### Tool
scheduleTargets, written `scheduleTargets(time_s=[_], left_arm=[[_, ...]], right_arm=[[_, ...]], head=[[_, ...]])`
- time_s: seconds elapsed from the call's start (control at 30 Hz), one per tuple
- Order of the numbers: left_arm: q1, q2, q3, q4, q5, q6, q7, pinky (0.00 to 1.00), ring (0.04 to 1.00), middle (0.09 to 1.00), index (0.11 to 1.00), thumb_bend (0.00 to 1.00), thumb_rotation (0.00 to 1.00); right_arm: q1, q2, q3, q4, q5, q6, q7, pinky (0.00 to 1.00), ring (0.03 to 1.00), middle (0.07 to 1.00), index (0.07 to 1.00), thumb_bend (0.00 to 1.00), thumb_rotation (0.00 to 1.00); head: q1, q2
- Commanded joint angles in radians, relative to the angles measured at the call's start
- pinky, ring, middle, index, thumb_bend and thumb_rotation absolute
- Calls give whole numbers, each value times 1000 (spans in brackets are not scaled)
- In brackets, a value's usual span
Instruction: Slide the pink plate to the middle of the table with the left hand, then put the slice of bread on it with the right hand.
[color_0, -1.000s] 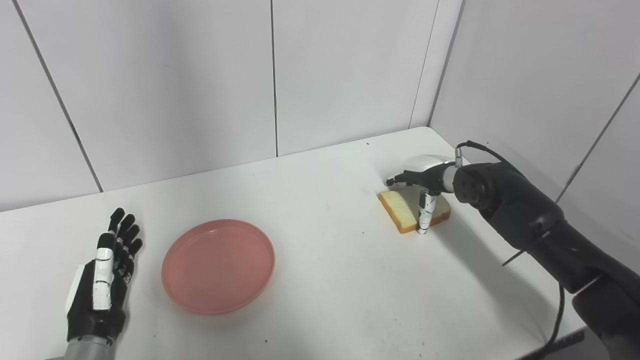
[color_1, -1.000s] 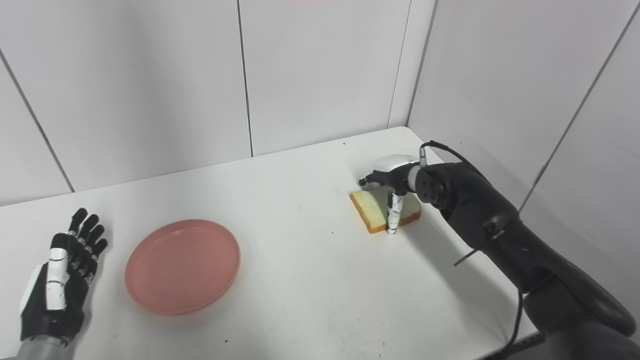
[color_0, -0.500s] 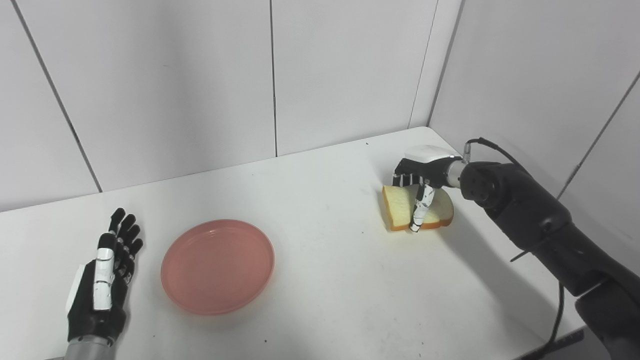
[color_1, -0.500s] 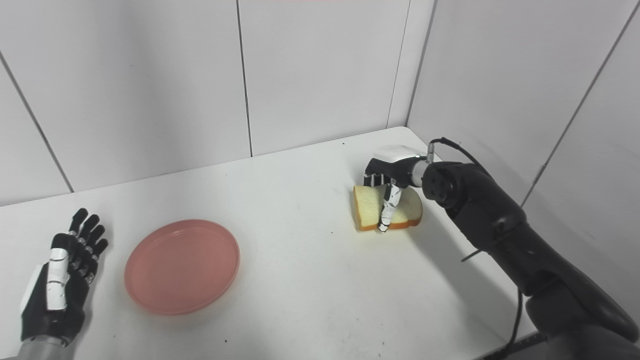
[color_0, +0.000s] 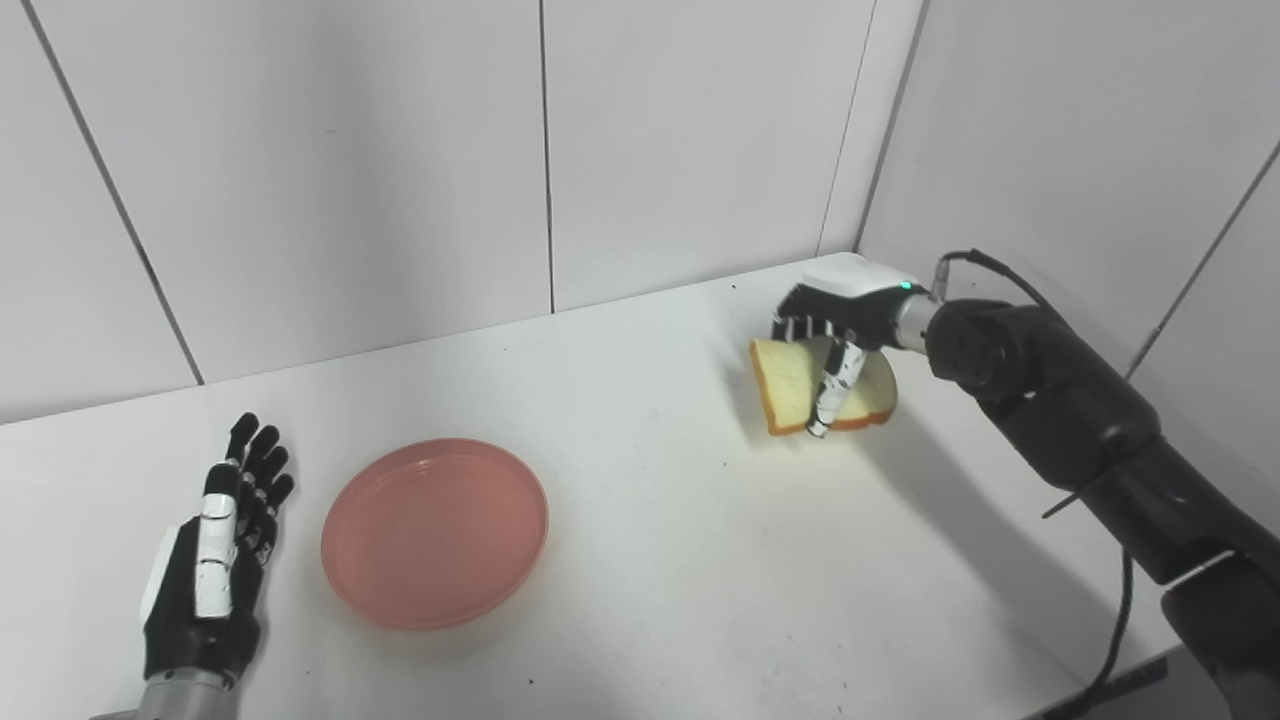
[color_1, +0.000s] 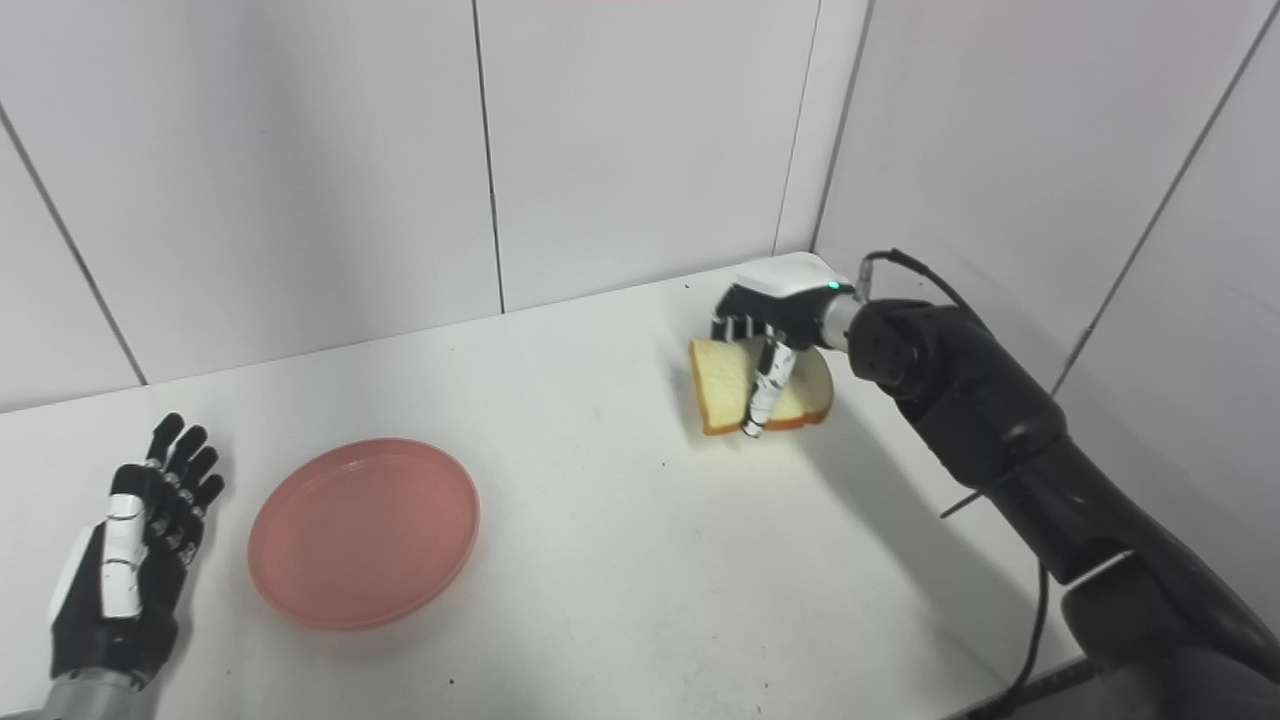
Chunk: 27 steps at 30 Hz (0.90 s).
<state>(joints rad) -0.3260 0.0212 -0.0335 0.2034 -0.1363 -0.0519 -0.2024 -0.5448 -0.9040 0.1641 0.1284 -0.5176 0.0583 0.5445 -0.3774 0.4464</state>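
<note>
The right hand (color_0: 835, 330) pinches the slice of bread (color_0: 790, 385) above the bench (color_0: 650, 520) — light, soft, likely crushable, best gripped edgewise. The left hand (color_0: 215, 570) lies spread beside the pink plate (color_0: 435, 530).

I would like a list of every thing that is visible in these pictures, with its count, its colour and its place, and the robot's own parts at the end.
round pink plastic plate: one, pink, flat on the table's left part, beside the left hand, empty.
slice of white bread with a brown crust: one, pale yellow with an orange-brown crust, held tilted above the table's far right part.
white table: one, white, fills the lower picture.
wall panels: several, white-grey, behind and to the right of the table.
left hand: one, black and white, open, at the table's left edge, apart from the plate.
right hand: one, black and white, shut on the bread.
</note>
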Motion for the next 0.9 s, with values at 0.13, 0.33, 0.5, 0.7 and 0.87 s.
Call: scheduleTargets(time_s=[0.13,0.33,0.5,0.7,0.87], left_arm=[[-14,-6,-8,-28,9,-29,5,1000,1000,1000,981,665,1000],[-1,-24,-16,-52,16,-16,19,1000,1000,1000,979,682,1000],[-2,-42,-32,-33,58,-32,42,1000,1000,1000,981,687,1000],[-14,-69,-48,11,100,-53,75,1000,1000,1000,979,721,1000],[-34,-93,-52,47,119,-62,100,1000,1000,1000,974,703,1000]], right_arm=[[-79,46,-20,-114,24,-3,-20,409,476,496,484,527,0],[-119,148,22,-115,52,-49,-6,406,467,489,490,528,0],[-156,208,58,-69,48,-98,-15,398,465,496,484,528,0],[-182,261,68,-9,72,-173,-32,385,450,485,490,528,0],[-207,283,76,25,81,-224,-31,369,431,477,493,529,0]], head=[[30,6],[165,21],[309,23],[459,28],[546,30]])
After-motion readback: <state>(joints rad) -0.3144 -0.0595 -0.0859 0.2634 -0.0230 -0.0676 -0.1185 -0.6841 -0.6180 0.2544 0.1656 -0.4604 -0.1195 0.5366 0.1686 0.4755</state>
